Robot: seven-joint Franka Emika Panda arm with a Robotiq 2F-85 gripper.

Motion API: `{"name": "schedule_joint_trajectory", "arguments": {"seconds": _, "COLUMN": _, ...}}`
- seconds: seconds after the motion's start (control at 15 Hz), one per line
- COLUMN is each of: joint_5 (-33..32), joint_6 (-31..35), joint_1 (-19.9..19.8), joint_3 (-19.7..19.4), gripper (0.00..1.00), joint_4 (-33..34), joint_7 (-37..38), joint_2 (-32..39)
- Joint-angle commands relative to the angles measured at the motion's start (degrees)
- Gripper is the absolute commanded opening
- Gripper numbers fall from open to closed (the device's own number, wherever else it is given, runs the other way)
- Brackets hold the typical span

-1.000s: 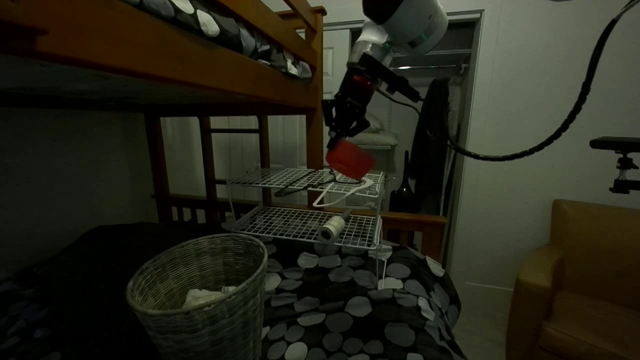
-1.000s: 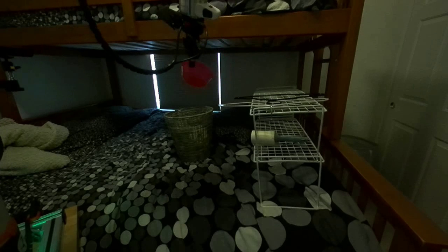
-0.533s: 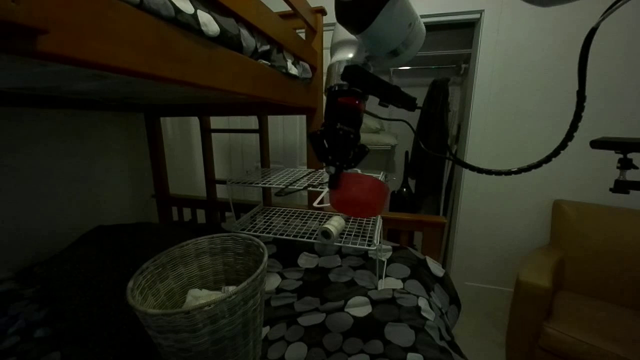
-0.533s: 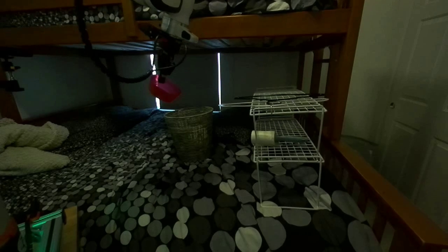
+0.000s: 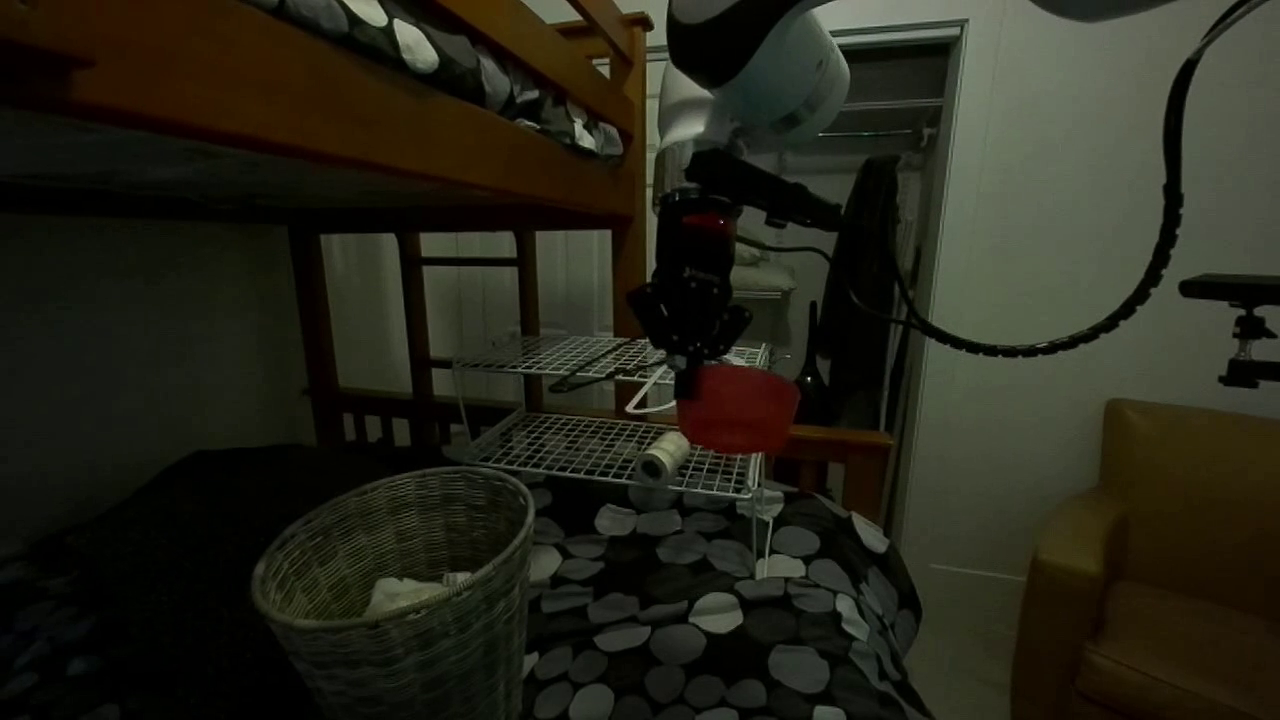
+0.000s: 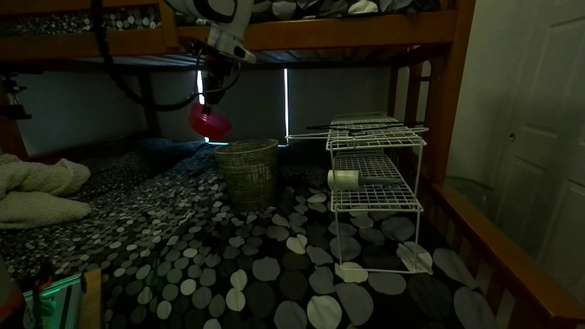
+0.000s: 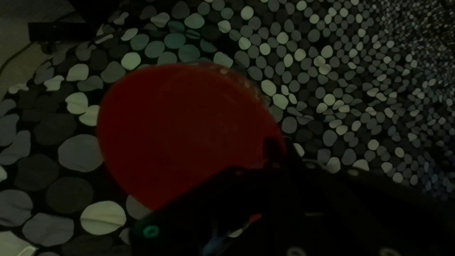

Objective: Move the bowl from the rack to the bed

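The red bowl [image 5: 745, 408] hangs in the air in both exterior views [image 6: 214, 125], tilted. My gripper [image 5: 686, 385] is shut on its rim from above; the fingertips pinch the rim in the wrist view [image 7: 282, 149]. There the bowl [image 7: 177, 128] fills the middle, with the spotted cover below it. The white wire rack [image 6: 378, 206] stands on the bed [image 6: 205, 265], well to the right of the bowl. In an exterior view the bowl overlaps the right end of the rack [image 5: 560, 450]. The bed's spotted cover [image 5: 690, 610] lies beneath.
A tall woven basket [image 6: 249, 173] stands on the bed between bowl and rack. Hangers [image 5: 595, 370] lie on the rack's top tier, a lint roller [image 5: 664, 457] on the lower one. The upper bunk rail [image 6: 320, 39] is overhead. A fleece blanket [image 6: 45, 201] lies at left.
My gripper has carried the bowl lower, to the right in an exterior view and to the left, past the basket, in an exterior view. Most of this came in the first half second.
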Motion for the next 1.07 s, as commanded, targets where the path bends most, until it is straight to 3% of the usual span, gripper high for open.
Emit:
{"name": "schedule_joint_trajectory", "arguments": {"seconds": 0.0, "joint_5": -5.7, "joint_6": 3.1, "joint_1": 3.2, "joint_3": 2.6, "gripper": 0.01, "joint_4": -3.2, "joint_7": -3.8, "joint_2": -0.9}}
{"name": "schedule_joint_trajectory", "arguments": {"seconds": 0.33, "joint_5": -11.9, "joint_6": 6.4, "joint_1": 7.8, "joint_3": 6.9, "gripper": 0.01, "joint_4": -8.7, "joint_7": -9.2, "joint_2": -1.0}}
{"name": "schedule_joint_trajectory", "arguments": {"seconds": 0.53, "joint_5": -14.4, "joint_6": 11.8, "joint_1": 9.7, "joint_3": 8.3, "gripper": 0.01, "joint_4": -16.2, "joint_7": -14.8, "joint_2": -4.2}}
{"name": "schedule_joint_trajectory", "arguments": {"seconds": 0.67, "joint_5": -15.1, "joint_6": 17.8, "joint_1": 10.7, "joint_3": 8.9, "gripper": 0.01, "joint_4": -21.3, "joint_7": -18.8, "joint_2": -5.8}}
{"name": "schedule_joint_trajectory", "arguments": {"seconds": 0.73, "joint_5": -12.2, "joint_6": 24.1, "joint_1": 10.6, "joint_3": 8.2, "gripper": 0.01, "joint_4": -24.3, "joint_7": -20.6, "joint_2": -6.1}}
{"name": "schedule_joint_trajectory", "arguments": {"seconds": 0.8, "joint_5": -13.5, "joint_6": 17.2, "joint_1": 10.6, "joint_3": 8.5, "gripper": 0.03, "joint_4": -17.4, "joint_7": -16.8, "joint_2": -2.2}}
{"name": "schedule_joint_trajectory", "arguments": {"seconds": 1.0, "joint_5": -13.4, "joint_6": 22.9, "joint_1": 10.7, "joint_3": 8.4, "gripper": 0.03, "joint_4": -21.9, "joint_7": -18.9, "joint_2": -3.4}}
